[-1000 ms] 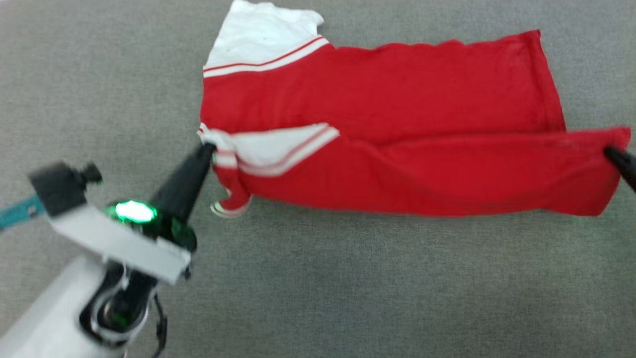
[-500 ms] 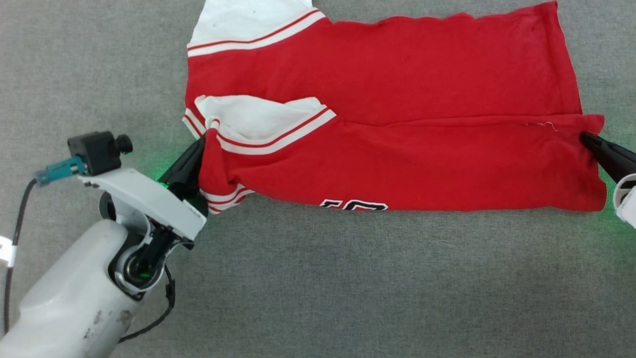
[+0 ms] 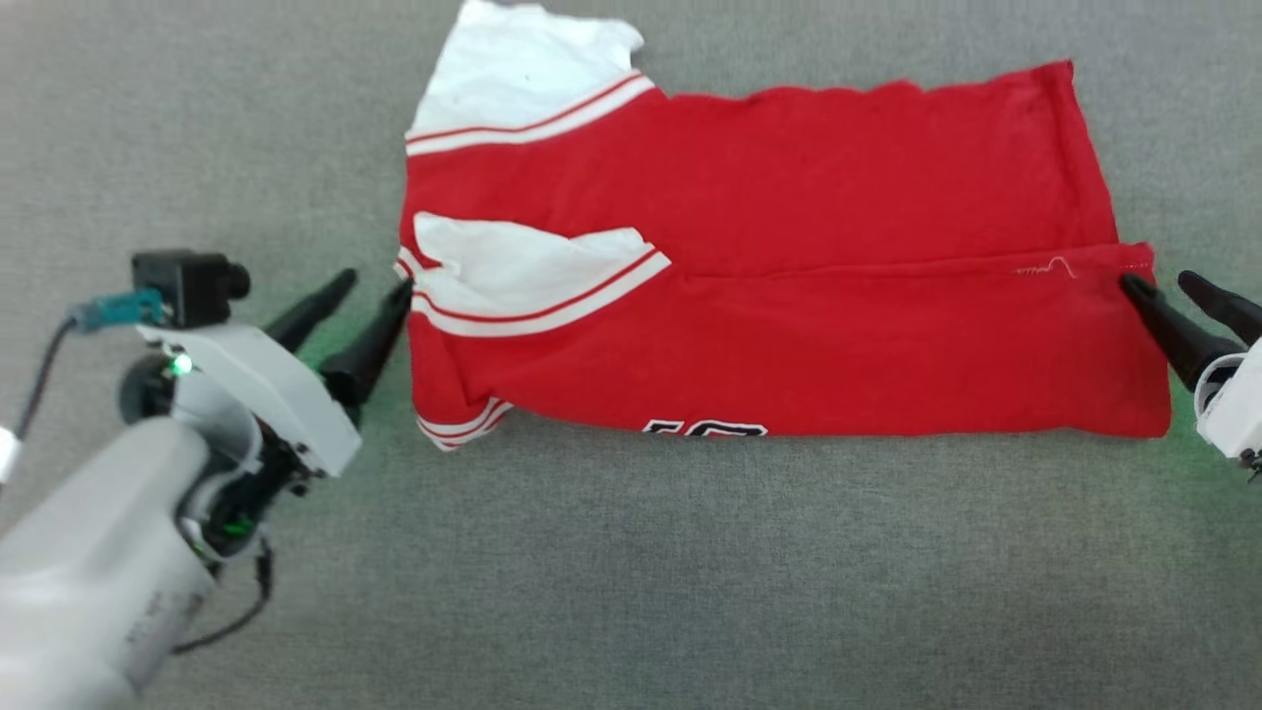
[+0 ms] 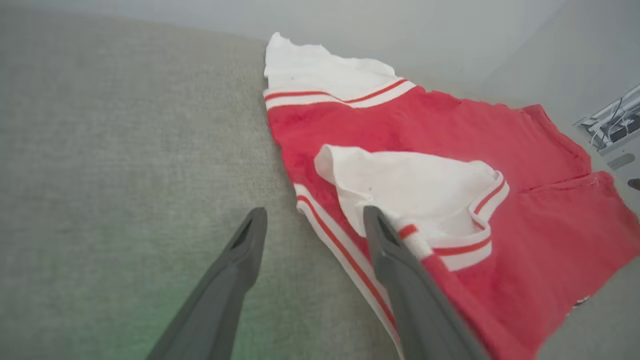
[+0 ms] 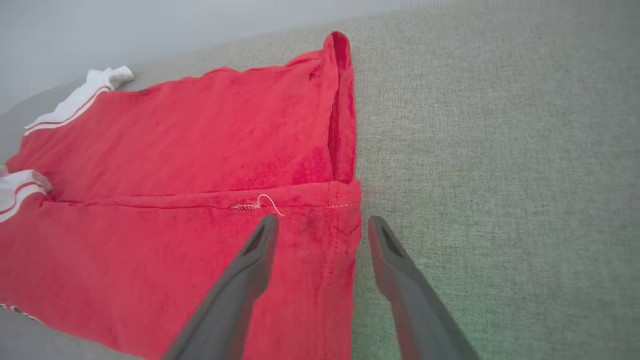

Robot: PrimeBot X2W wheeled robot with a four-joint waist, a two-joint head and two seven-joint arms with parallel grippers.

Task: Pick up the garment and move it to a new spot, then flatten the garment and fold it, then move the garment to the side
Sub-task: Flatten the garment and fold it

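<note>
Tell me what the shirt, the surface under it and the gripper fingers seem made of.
The shirt looks like soft matte knit, perhaps cotton jersey: it wrinkles, and a loose thread shows on it. The surface looks like grey woven upholstery or low carpet, by its fine matte weave. The fingers are smooth, dark and matte, probably moulded plastic.

**Head view:** mounted high, facing steeply down at the grey tabletop (image 3: 631,592) from moderate range. The garment (image 3: 769,256) sits upper centre, with the left gripper (image 3: 377,281) at frame left and the right gripper (image 3: 1154,278) at the right edge.

**Left wrist view:** low and close, looking along its own fingers (image 4: 235,270) over the garment's sleeve end toward a pale wall (image 4: 400,30) at top.

**Right wrist view:** equally low and close, fingers (image 5: 250,270) at bottom centre, facing across the hem end.

**Shared ground:** all three cover the garment — the wrist views face it from opposite ends.
</note>
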